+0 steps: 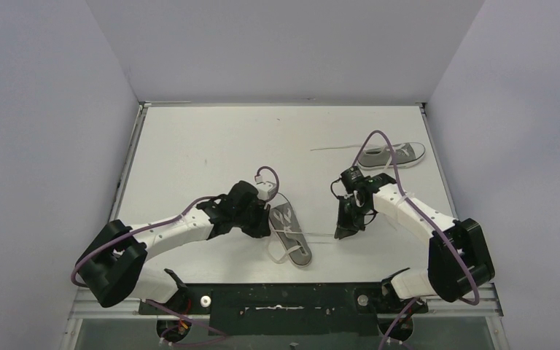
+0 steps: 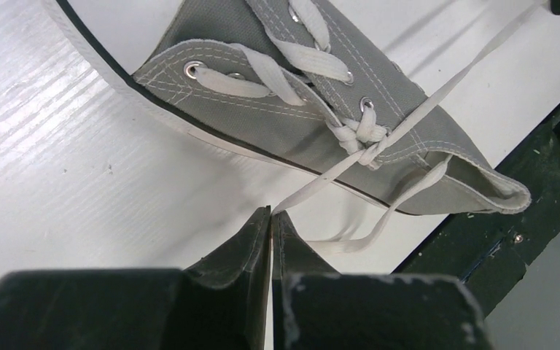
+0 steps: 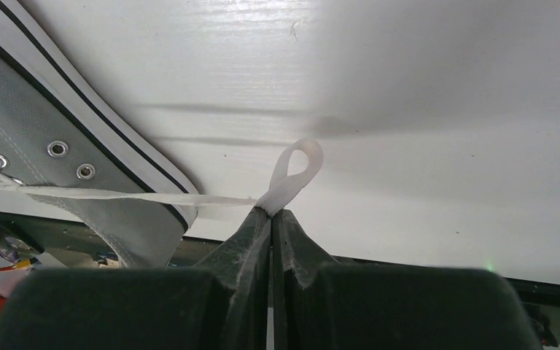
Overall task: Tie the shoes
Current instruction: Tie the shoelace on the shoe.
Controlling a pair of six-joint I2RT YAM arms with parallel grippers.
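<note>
A grey canvas sneaker point(image 1: 289, 232) lies near the front edge between the arms; it also shows in the left wrist view point(image 2: 321, 95) and the right wrist view point(image 3: 36, 138). Its white laces cross in a first knot point(image 2: 364, 138) at the top eyelets. My left gripper point(image 1: 260, 227) point(image 2: 272, 214) is shut on one white lace end point(image 2: 321, 186) to the shoe's left. My right gripper point(image 1: 348, 230) point(image 3: 271, 211) is shut on the other lace end, pulled taut point(image 3: 131, 195), with a small loop point(image 3: 297, 164) sticking out past the fingertips. The second sneaker point(image 1: 392, 154) lies at the back right.
A loose lace point(image 1: 333, 148) of the far shoe trails left across the table. The black front rail point(image 1: 284, 299) runs just behind the near shoe's heel. White walls enclose the table on three sides.
</note>
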